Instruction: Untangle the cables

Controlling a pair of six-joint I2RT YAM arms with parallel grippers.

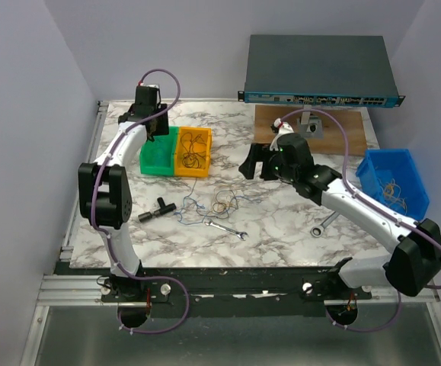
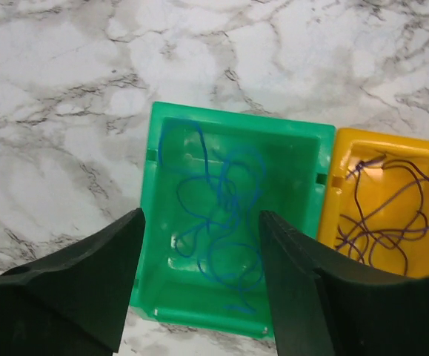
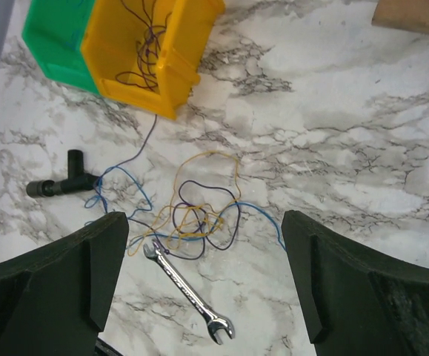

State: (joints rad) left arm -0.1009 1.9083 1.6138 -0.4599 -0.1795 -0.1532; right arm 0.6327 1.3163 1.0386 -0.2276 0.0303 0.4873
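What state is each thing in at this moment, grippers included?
left gripper: open, empty, over the green bin
right gripper: open, empty, over the tangle
tangle: blue, yellow and dark strands knotted, on the table
green bin: holds blue cable
yellow bin: holds dark cable
blue bin: holds yellowish cable
wrench: flat beside the tangle

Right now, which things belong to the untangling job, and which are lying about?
Job: tangled cables; blue cables in green bin; dark cables in yellow bin; yellowish cables in blue bin.
Lying about: wrench; second wrench; T-fitting; network switch; wooden board.
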